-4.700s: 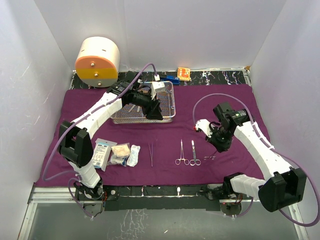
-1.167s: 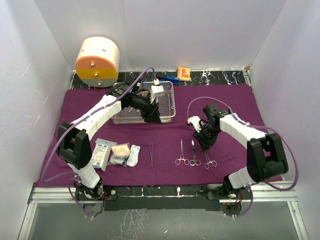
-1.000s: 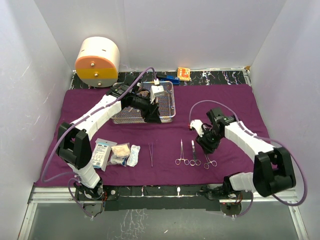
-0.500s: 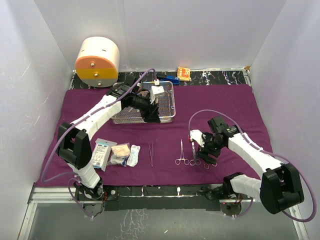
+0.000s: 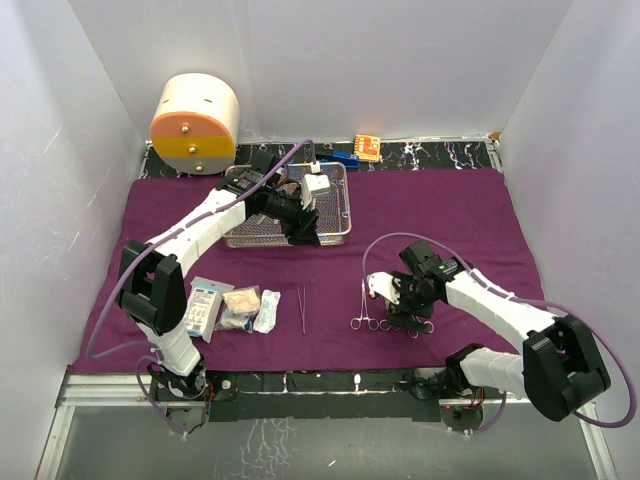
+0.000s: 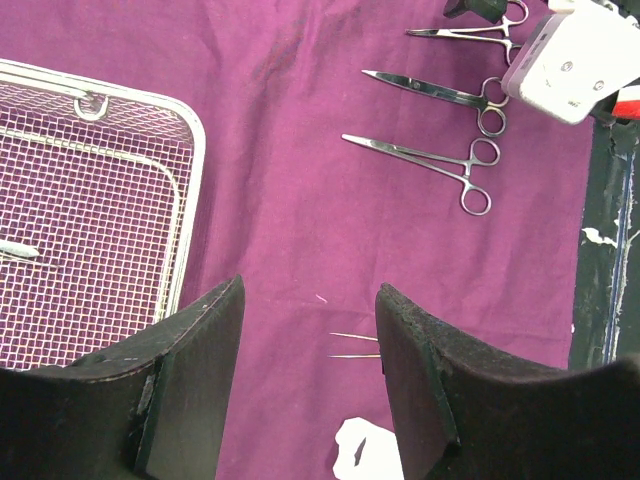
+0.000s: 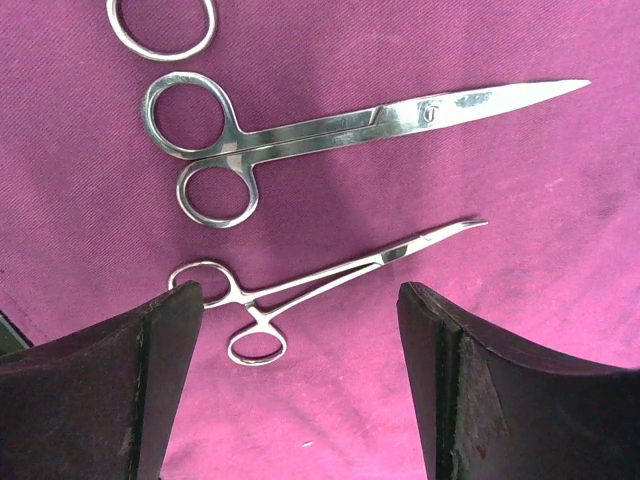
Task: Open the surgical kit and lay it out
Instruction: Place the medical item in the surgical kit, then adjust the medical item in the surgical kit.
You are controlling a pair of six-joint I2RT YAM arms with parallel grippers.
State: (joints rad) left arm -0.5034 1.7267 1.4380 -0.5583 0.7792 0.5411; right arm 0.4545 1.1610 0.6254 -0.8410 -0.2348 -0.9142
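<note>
While the large purple cloth wrap (image 5: 450, 210) lies opened flat over the tabletop (image 5: 430, 155), the rectangular silver wire-mesh tray (image 5: 345, 205) stands on its far part, left of centre. One slim steel instrument (image 6: 20, 250) shows on the mesh floor in the left wrist view.

Nearer, a row of kit pieces lies on the cloth. At the left are a blue-and-white printed packet (image 5: 205, 305), a pale wad of gauze in a clear bag (image 5: 240, 303) and a small clear packet (image 5: 267, 310), close together. To their right are the thin steel tweezers (image 5: 301, 308), then the ring-handled steel forceps (image 5: 362, 305). The steel scissors (image 7: 330, 125) and the small curved steel forceps (image 7: 320, 280) lie side by side at the right end, apart from each other.

The right gripper (image 7: 300, 380) hangs low over that right end. Its jaws are spread wide, and the small curved steel forceps lies flat on the cloth between them. One handle ring is just beside one finger (image 7: 100, 390); whether they touch cannot be told. Nothing is gripped.

The left gripper (image 6: 310, 390) hovers over the cloth just beside the tray's near right corner. Its jaws are apart and empty, with the tweezer tips in view between them.

At the far left, off the cloth, stands the cream-and-orange round drum (image 5: 195, 123). A small blue item (image 5: 346, 157) and a small orange item (image 5: 367, 147) lie just beyond the tray.
</note>
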